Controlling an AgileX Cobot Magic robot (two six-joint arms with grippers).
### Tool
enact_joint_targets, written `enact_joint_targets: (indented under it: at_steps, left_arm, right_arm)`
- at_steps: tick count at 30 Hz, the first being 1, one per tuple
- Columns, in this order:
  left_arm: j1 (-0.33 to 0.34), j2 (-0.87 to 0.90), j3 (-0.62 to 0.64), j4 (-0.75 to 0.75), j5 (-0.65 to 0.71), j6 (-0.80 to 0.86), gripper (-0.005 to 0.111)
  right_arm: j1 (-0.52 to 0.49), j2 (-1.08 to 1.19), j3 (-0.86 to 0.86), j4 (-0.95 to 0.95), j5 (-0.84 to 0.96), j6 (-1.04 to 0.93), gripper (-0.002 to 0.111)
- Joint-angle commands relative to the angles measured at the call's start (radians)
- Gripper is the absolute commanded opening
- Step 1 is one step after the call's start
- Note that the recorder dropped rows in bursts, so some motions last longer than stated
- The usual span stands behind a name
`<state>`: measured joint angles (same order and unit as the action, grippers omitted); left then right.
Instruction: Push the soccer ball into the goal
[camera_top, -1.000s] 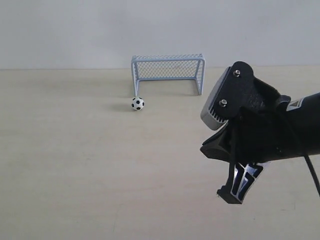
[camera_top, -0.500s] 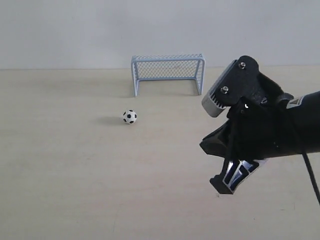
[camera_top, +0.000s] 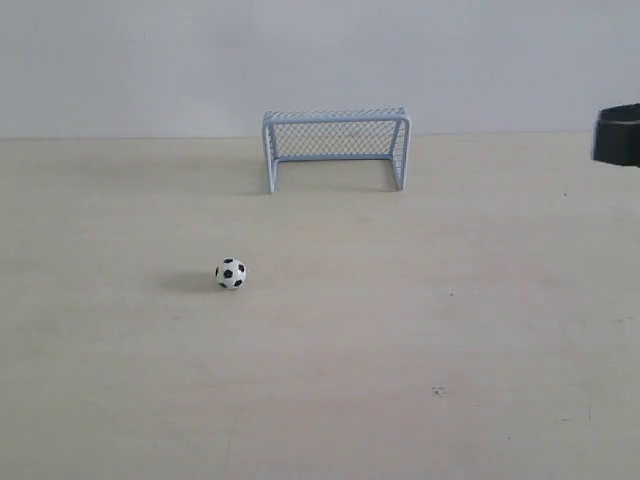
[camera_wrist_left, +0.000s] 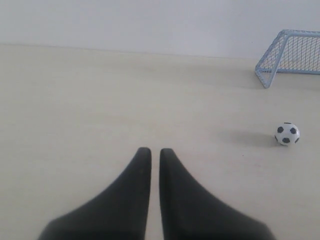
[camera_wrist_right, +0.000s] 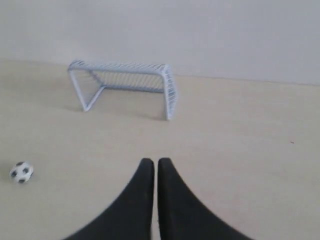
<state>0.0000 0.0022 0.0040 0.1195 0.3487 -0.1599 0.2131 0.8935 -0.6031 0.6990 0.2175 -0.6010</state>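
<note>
Toward the far edge of the pale bench (camera_top: 420, 340) stands the goal (camera_top: 336, 114), mouth facing the near edge. Both the left gripper (camera_wrist_left: 151, 152) and the right gripper (camera_wrist_right: 151, 162) are pinched almost closed on nothing. Mid-bench, well short of the mouth and left of its left post, sits the soccer ball (camera_top: 230, 273), seemingly nearer the left gripper and wanting a push toward the far edge, slightly rightward.

Left of frame centre: tiny white soccer ball with black pentagon patches (camera_top: 230, 273), lying free. Upper middle: miniature goal of pale blue-white tube with fine mesh netting (camera_top: 336, 115), upright, mouth toward the camera, well apart from the ball, which is outside it, lower left of its left post.
</note>
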Motion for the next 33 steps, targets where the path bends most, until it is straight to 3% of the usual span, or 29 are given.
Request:
enact_joint_targets:
  at_steps: [1, 9, 15, 18, 28, 33]
  left_arm:
    - [0.002, -0.002, -0.004, 0.001, -0.009, -0.005, 0.006]
    - [0.002, -0.002, -0.004, 0.001, -0.009, -0.005, 0.006]
    - [0.002, -0.002, -0.004, 0.001, -0.009, -0.005, 0.006]
    - [0.002, -0.002, -0.004, 0.001, -0.009, -0.005, 0.006]
    - [0.002, -0.002, -0.004, 0.001, -0.009, -0.005, 0.006]
    - [0.002, -0.002, -0.004, 0.001, -0.009, -0.005, 0.006]
  right_arm:
    - [-0.128, -0.172, 0.130, 0.008, -0.056, 0.044, 0.000]
    - [-0.135, -0.430, 0.350, 0.012, -0.231, 0.091, 0.000]
    - [-0.135, -0.750, 0.534, 0.012, -0.245, 0.123, 0.000]
    - [-0.135, -0.794, 0.598, 0.012, -0.273, 0.134, 0.000]
    - [-0.239, -0.893, 0.603, 0.008, -0.173, 0.112, 0.000]
    - [-0.241, -0.892, 0.603, 0.008, -0.122, 0.082, 0.000]
